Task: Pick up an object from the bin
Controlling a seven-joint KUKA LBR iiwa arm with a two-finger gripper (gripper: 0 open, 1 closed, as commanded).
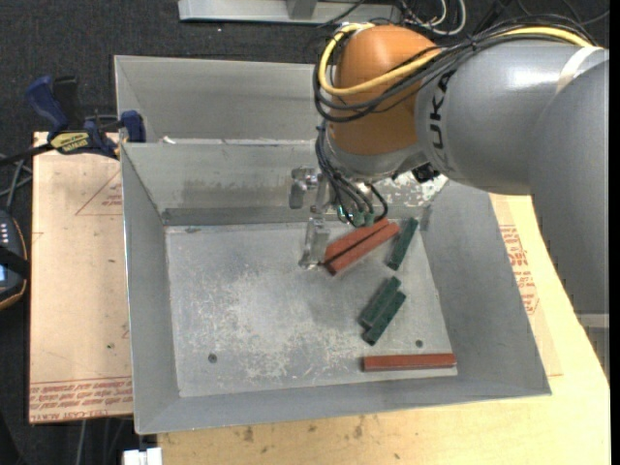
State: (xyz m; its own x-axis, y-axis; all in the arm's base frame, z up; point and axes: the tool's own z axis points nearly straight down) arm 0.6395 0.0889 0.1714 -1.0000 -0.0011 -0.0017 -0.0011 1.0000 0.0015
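Red-brown bar (pixel 363 244) lies aslant in the upper middle of the grey bin (pixel 145 289), its lower left end right by the gripper (pixel 314 256), which hangs beneath the arm's orange cover (pixel 373 76). Whether the claw is wide, narrow or gripping the bar cannot be told. A dark green block (pixel 402 243) sits just beside the bar's upper right end, a second green block (pixel 382 310) lies below it, and a reddish strip (pixel 408 362) rests near the front wall.
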